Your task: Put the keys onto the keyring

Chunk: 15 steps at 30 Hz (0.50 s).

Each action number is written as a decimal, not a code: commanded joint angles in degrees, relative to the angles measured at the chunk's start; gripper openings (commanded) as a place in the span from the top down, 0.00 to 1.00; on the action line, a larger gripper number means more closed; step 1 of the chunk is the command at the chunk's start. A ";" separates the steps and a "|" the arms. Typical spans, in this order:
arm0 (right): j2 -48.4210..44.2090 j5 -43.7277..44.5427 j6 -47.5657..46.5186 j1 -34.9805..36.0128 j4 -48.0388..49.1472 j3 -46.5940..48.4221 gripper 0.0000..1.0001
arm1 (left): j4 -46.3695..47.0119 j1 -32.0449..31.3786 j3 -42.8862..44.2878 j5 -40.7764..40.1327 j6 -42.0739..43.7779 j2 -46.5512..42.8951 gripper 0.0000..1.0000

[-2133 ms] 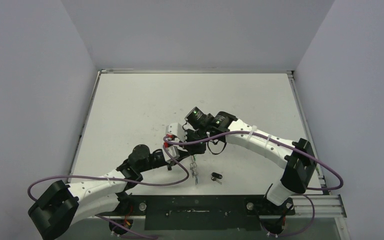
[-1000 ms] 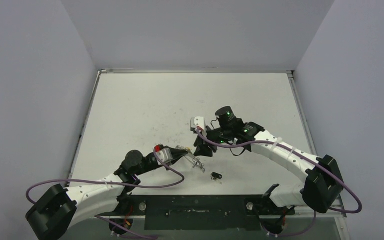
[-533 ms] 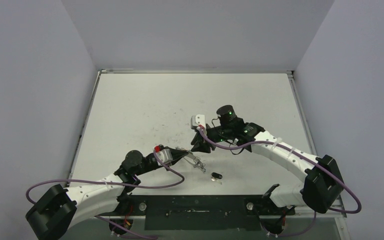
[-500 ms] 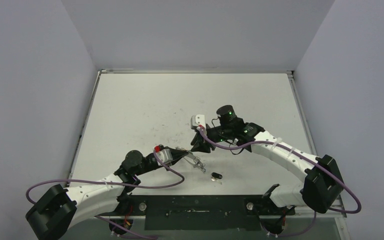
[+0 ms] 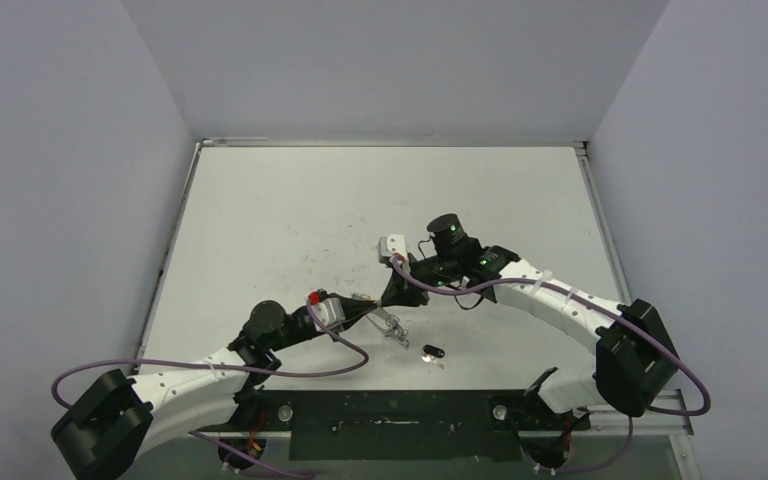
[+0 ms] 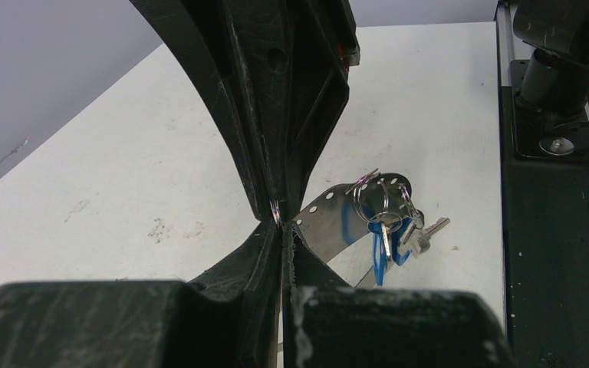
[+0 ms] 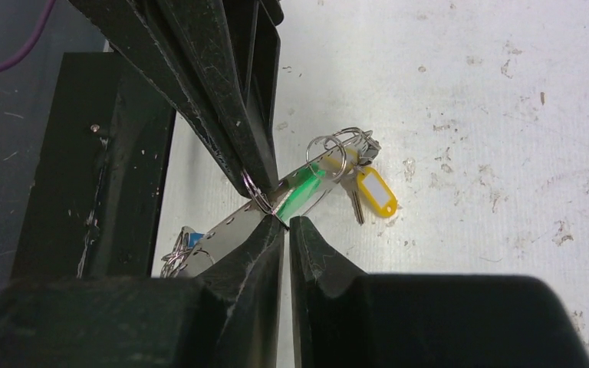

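Observation:
My left gripper (image 5: 365,303) is shut on the keyring (image 6: 276,208), a thin silvery wire that glints at its tips (image 6: 280,228). A silvery perforated strip (image 6: 326,222) hangs past it, carrying small rings and blue-tagged keys (image 6: 391,222). My right gripper (image 5: 392,297) meets the left one tip to tip. Its fingers (image 6: 276,92) converge on the same wire, with only a thin slit between them (image 7: 286,222). A yellow-tagged key (image 7: 376,192) hangs at the strip's far end, and the bunch of keys (image 5: 392,327) dangles well above the table. A black-headed key (image 5: 433,352) lies loose nearby.
The white table (image 5: 290,210) is scuffed and walled on three sides. The black base rail (image 5: 390,410) runs along the near edge, in front of the keys. Purple cables loop beside both arms.
The right gripper has stayed at the left fingertips and its jaws have opened slightly. The left arm and the hanging keys have stayed put.

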 commanded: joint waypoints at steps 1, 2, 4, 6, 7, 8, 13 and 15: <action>0.49 -2.95 -1.59 -0.07 1.62 0.03 0.93 | 5.42 -0.17 0.67 0.18 -0.13 -1.33 1.00; 0.58 -3.07 -1.59 -0.06 1.68 0.03 0.95 | 5.42 -0.12 0.63 0.14 -0.15 -1.35 1.00; 0.70 -3.38 -1.59 -0.01 1.68 0.03 1.00 | 5.42 -0.16 0.54 0.10 -0.11 -1.40 1.00; 0.82 -3.60 -1.50 0.05 1.68 -0.05 1.00 | 5.40 -0.13 0.47 0.10 -0.17 -1.34 1.00; 0.89 -3.61 -1.42 0.13 1.61 -0.10 1.00 | 5.41 -0.10 0.45 0.10 -0.18 -1.34 1.00; 0.93 -3.57 -1.48 0.28 1.56 -0.14 1.00 | 5.42 -0.16 0.46 0.08 -0.16 -1.34 1.00; 1.45 -2.86 -1.50 0.88 0.94 -0.23 1.00 | 5.55 -0.13 0.37 0.01 -0.10 -1.35 1.00; 1.76 -2.38 -1.42 1.20 0.90 -0.23 1.00 | 5.54 -0.15 0.36 -0.04 -0.13 -1.37 1.00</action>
